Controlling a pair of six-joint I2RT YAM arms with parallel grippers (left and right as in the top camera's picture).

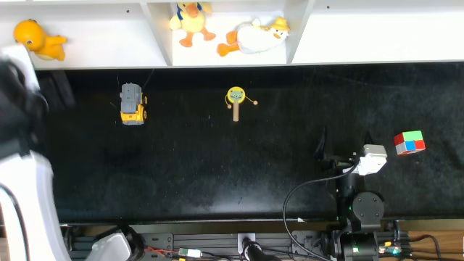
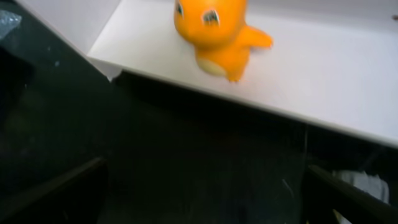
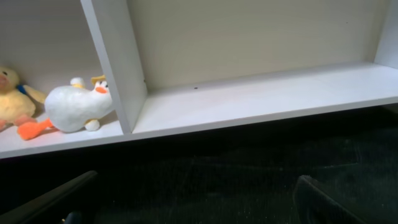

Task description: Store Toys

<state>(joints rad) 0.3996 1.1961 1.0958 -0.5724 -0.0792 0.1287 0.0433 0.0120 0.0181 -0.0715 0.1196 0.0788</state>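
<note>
An orange figure toy (image 2: 217, 34) lies on the white shelf's left compartment (image 1: 101, 43). My left gripper (image 2: 202, 199) hangs open just in front of that ledge, nothing between its fingers. A yellow duck plush (image 1: 192, 20) and a white duck plush (image 1: 254, 36) lie in the middle compartment. On the black mat stand a yellow and grey toy truck (image 1: 132, 104), a small rattle drum (image 1: 235, 101) and a colour cube (image 1: 409, 142). My right gripper (image 3: 189, 205) is open and empty well above the mat, left of the cube, facing the bare right compartment (image 3: 267, 99).
A white divider (image 3: 115, 62) separates the duck compartment from the right one. The left arm's white body (image 1: 25, 181) stands along the mat's left side. Cables (image 1: 304, 199) run at the front edge near the right arm's base.
</note>
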